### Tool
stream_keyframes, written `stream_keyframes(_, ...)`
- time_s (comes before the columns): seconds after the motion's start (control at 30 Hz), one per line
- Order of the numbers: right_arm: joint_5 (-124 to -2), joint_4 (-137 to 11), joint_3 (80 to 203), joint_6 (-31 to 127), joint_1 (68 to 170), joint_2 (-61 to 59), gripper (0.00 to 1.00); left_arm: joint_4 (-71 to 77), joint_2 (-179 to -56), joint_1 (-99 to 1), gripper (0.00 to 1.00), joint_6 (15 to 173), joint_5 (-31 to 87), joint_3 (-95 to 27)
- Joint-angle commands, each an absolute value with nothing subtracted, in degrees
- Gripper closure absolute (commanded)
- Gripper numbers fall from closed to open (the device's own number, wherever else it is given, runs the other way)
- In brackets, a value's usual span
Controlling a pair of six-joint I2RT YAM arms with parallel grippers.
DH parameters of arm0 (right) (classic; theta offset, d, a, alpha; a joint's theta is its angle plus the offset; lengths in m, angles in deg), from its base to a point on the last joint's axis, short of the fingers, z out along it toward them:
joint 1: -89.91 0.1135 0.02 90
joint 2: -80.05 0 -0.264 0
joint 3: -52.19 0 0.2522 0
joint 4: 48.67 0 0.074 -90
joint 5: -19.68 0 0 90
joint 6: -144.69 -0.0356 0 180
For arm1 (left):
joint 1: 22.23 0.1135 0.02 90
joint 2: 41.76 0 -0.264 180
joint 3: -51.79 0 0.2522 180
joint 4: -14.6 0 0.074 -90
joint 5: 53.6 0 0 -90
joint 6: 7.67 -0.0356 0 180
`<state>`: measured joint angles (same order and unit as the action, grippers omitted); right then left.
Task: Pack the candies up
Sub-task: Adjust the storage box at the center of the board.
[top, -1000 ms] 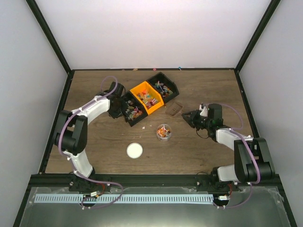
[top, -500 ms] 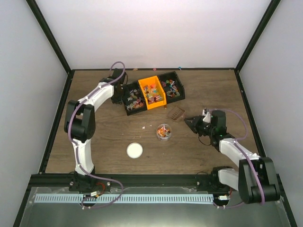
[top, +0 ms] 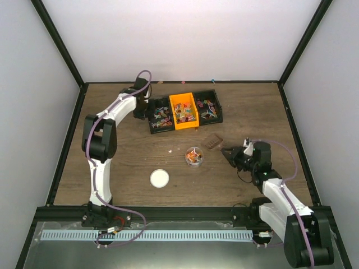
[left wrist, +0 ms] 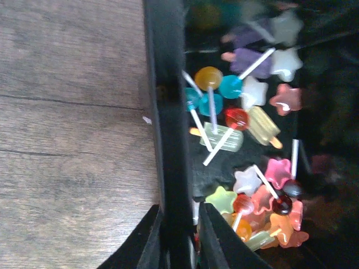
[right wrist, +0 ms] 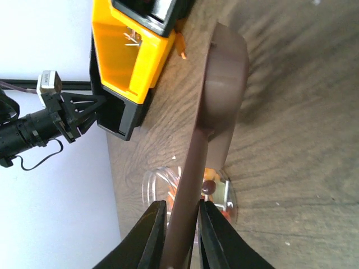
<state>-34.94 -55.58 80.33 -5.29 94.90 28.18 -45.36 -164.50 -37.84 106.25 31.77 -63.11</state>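
Note:
The candies (left wrist: 247,123) are small mixed-colour sweets, many on white sticks, lying in a row of three bins: black (top: 160,116), orange (top: 184,109) and black (top: 207,106). My left gripper (top: 145,110) is shut on the left black bin's wall (left wrist: 171,129), one finger on each side of it (left wrist: 178,218). A small clear jar (top: 194,156) holds some candies; it also shows in the right wrist view (right wrist: 221,193). My right gripper (top: 230,152) is part open around the handle of the brown scoop (top: 213,140), whose bowl (right wrist: 224,84) rests on the table right of the jar.
A white round lid (top: 159,178) lies on the wooden table (top: 123,162) in front of the jar. A small pale crumb (top: 171,151) lies left of the jar. Black frame rails (top: 67,140) edge the table.
My left gripper has dragged the bin row back and turned it square to the back edge. My right gripper has pulled the scoop nearer and to the right.

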Motion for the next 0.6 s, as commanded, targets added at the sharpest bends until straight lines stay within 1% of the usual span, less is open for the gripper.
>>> stream_keyframes(0.0, -35.4, -53.1, 77.1, -8.9, 94.2, 29.2, 0.83, -46.9, -165.9, -38.1, 0.77, 103.0, 30.2, -64.0)
stream_keyframes(0.1, -35.3, -53.1, 76.3, -8.5, 94.2, 28.9, 0.83, -46.9, -164.7, -38.1, 0.69, 103.4, 29.7, -63.8)
stream_keyframes(0.17, -35.3, -53.8, 76.3, -8.3, 94.2, 28.9, 0.91, -46.8, -163.3, -38.1, 0.66, 103.6, 29.9, -63.7)
stream_keyframes(0.3, -35.2, -54.2, 77.0, -8.9, 94.2, 30.2, 0.99, -46.4, -160.2, -38.1, 0.61, 103.9, 30.4, -63.8)
stream_keyframes(0.57, -35.2, -54.7, 81.6, -12.9, 94.2, 30.8, 0.99, -46.0, -156.3, -38.1, 0.55, 105.2, 30.3, -63.0)
